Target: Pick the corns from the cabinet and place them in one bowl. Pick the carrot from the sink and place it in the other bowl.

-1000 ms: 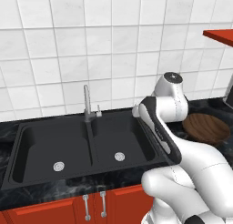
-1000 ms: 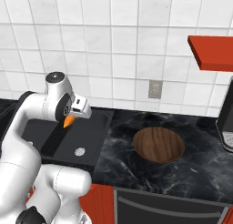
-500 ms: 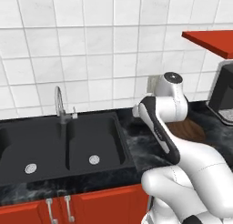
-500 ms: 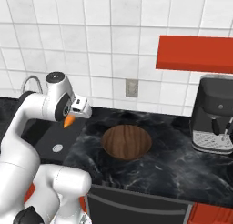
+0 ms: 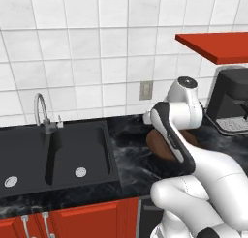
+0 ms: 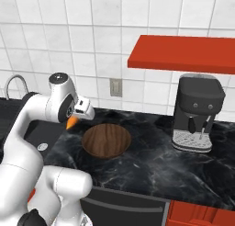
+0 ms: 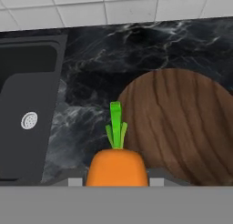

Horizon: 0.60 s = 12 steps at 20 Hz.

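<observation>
My gripper (image 6: 76, 118) is shut on the orange carrot (image 7: 117, 166), whose green top (image 7: 116, 125) points away from the hand. It hangs over the black counter just left of the other bowl (image 6: 106, 140), the shallow dark brown one. In the hand view that bowl (image 7: 182, 127) lies to the right of the carrot (image 6: 71, 123). My arm hides part of the bowl (image 5: 160, 146) in the left base view. The black sink (image 5: 53, 155) lies to the left, and the red cabinet shelf (image 6: 181, 55) hangs above on the right. The corns and the one bowl are out of view.
A dark coffee machine (image 6: 198, 112) stands on the counter under the shelf, right of the brown bowl. The curved silver tap (image 5: 42, 111) rises behind the sink. A wall socket (image 6: 114, 87) sits on the tiles. Red cabinet doors (image 5: 72, 220) run below the counter.
The base has driven to the right, so the sink has slid left and the coffee machine and shelf have come in. The gripper keeps hold of the carrot, now beside the brown bowl.
</observation>
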Available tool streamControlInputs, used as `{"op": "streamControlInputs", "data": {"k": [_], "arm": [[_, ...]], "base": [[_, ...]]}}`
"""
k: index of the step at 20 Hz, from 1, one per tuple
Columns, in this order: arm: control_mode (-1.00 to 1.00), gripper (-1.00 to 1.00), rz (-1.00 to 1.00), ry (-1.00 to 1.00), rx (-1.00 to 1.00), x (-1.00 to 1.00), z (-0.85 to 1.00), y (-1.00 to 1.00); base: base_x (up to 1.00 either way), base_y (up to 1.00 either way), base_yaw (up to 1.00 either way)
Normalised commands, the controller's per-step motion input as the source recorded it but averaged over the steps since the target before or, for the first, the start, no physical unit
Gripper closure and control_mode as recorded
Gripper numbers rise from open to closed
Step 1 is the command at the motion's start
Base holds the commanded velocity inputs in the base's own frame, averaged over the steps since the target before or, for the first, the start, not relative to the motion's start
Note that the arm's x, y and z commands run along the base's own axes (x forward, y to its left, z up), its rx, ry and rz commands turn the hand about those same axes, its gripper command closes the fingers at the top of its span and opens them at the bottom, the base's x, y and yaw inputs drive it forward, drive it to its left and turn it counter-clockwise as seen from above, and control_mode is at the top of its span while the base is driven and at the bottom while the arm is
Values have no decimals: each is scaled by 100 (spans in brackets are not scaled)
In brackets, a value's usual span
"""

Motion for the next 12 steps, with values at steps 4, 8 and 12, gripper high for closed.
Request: {"op": "streamControlInputs", "data": {"k": [4, 8, 12], "arm": [[-100, 100, 0, 0, 0, 0, 0, -3], [-100, 100, 1, 0, 0, 30, 0, -8], [-100, 100, 0, 0, -6, 46, -36, -38]], "base": [[0, 0, 0], [0, 0, 0], [0, 0, 0]]}}
